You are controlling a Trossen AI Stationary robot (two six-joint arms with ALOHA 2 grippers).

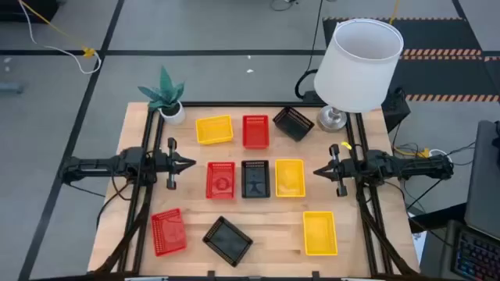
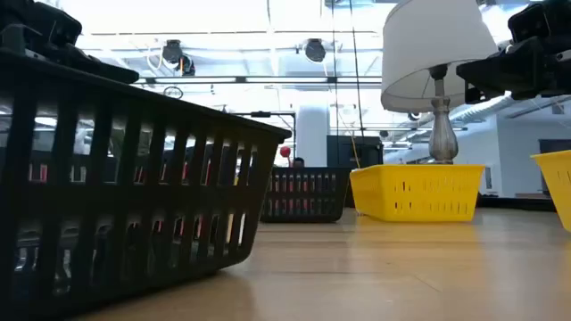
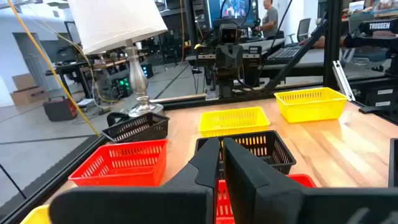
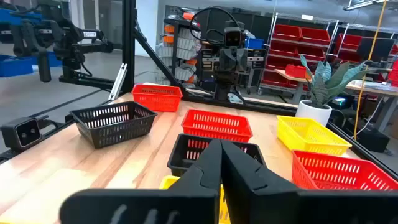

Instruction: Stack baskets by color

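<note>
Several small lattice baskets lie singly on the wooden table, none stacked. The far row holds a yellow basket (image 1: 214,129), a red one (image 1: 255,131) and a skewed black one (image 1: 293,122). In the middle row sit a red (image 1: 221,179), a black (image 1: 255,179) and a yellow basket (image 1: 289,178). Along the near edge are a red (image 1: 168,231), a black (image 1: 227,239) and a yellow basket (image 1: 319,232). My left gripper (image 1: 190,165) hovers shut left of the middle row. My right gripper (image 1: 319,172) hovers shut right of it. Both point inward, and neither touches anything.
A lamp with a white shade (image 1: 355,66) stands at the far right corner, and a small potted plant (image 1: 166,97) at the far left. Black frame rails (image 1: 141,195) run along both sides. Bare wood lies between the middle and near rows.
</note>
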